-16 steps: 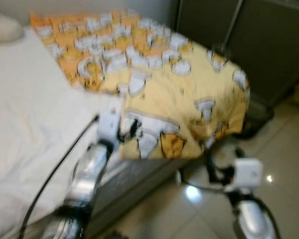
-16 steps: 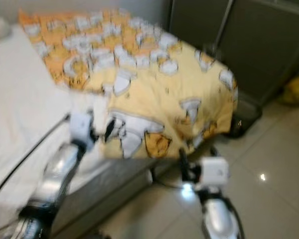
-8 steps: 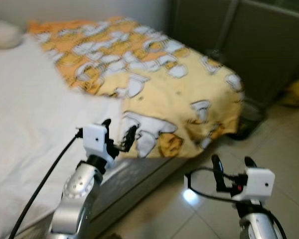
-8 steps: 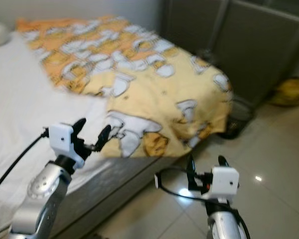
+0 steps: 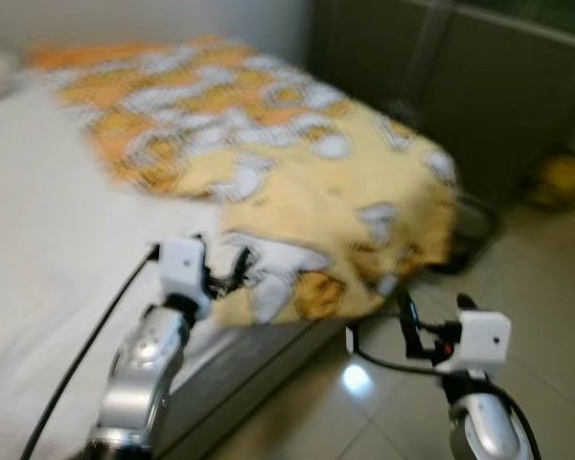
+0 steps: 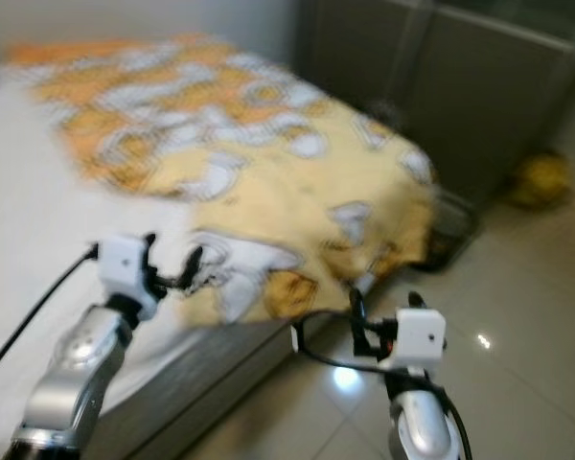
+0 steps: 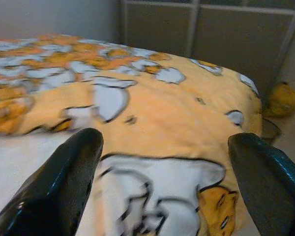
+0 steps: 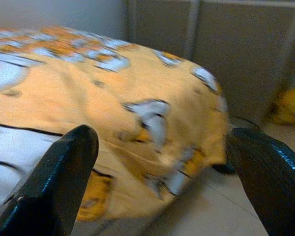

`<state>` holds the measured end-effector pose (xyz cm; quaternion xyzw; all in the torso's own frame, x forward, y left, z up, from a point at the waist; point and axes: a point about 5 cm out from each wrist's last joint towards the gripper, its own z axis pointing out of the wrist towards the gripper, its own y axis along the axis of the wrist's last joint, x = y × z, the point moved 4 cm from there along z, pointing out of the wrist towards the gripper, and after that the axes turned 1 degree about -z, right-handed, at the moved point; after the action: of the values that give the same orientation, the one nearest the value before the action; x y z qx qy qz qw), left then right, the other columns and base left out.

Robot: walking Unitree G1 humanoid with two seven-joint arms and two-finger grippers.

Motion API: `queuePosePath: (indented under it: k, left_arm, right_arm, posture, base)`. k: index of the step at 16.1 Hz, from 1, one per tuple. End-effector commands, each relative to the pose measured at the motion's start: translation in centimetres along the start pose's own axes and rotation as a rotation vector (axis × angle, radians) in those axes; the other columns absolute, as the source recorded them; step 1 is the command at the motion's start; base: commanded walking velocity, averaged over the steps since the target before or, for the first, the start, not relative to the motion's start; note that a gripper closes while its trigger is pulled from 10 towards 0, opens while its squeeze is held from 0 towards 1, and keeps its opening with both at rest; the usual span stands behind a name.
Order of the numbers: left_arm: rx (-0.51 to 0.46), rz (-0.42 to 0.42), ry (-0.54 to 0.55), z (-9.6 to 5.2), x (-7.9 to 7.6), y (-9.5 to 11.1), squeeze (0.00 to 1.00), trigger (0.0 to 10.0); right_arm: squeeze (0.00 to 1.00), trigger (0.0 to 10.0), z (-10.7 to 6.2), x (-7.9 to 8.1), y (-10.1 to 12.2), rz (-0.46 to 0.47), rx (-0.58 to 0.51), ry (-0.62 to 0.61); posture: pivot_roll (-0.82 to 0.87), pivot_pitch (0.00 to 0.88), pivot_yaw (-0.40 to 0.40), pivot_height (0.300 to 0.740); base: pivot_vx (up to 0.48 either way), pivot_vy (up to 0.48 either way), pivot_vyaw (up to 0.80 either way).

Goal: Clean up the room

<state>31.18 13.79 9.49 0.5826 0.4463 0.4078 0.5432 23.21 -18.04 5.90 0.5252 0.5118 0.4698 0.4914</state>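
A yellow and orange blanket [image 5: 307, 182] with white cartoon shapes lies rumpled over the far corner of the bed, its edge hanging down the side. The white sheet [image 5: 48, 240] covers the rest of the mattress. My left gripper [image 5: 220, 264] is open just at the blanket's near edge, above the sheet, with nothing between its fingers [image 7: 64, 182]. My right gripper [image 5: 436, 309] is open too, held over the tiled floor beside the bed and short of the hanging blanket [image 8: 152, 123]. The eye views are blurred.
Dark cabinet doors [image 5: 460, 86] stand behind the bed's far corner. A dark basket [image 5: 474, 225] sits on the floor by the hanging blanket. A yellow soft object [image 5: 561, 180] lies on the tiles near the cabinets. Glossy floor tiles [image 5: 537, 278] stretch to the right.
The whole picture has shifted and blurred, so the camera has moved. Both grippers stay open and hold much the same places near the blanket's edge.
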Motion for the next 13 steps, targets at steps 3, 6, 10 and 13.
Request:
queuePosePath:
  k: [3,6,10,13]
  left_arm:
    - [0.066,0.019,-0.009,1.5,-0.8,-1.3,0.00,10.0]
    - [0.288,0.098,0.009,3.3,0.0,-5.9,0.00,10.0]
    - [0.425,0.129,0.110,3.5,1.3,-9.3,0.00,10.0]
    - [0.409,0.124,0.251,4.1,3.3,-8.8,0.00,10.0]
  right_arm:
    - [0.00,10.0,-0.7,-0.8,-0.8,-0.016,0.045,-0.010]
    - [0.00,10.0,-1.0,0.2,-1.4,-0.004,0.082,0.054]
    - [0.00,10.0,-2.0,-0.2,-1.6,-0.022,0.110,0.074]
    - [0.00,10.0,-3.6,-0.5,-1.4,-0.040,0.140,0.087]
  posture:
    - [0.03,0.000,-0.023,0.740]
    - [0.03,0.000,-0.043,0.740]
    - [-0.03,0.009,-0.061,0.740]
    - [-0.07,0.053,-0.085,0.740]
  base:
    - [0.320,0.000,0.00]
    - [0.000,0.000,0.00]
    - [0.000,0.000,0.00]
    - [0.000,0.000,0.00]
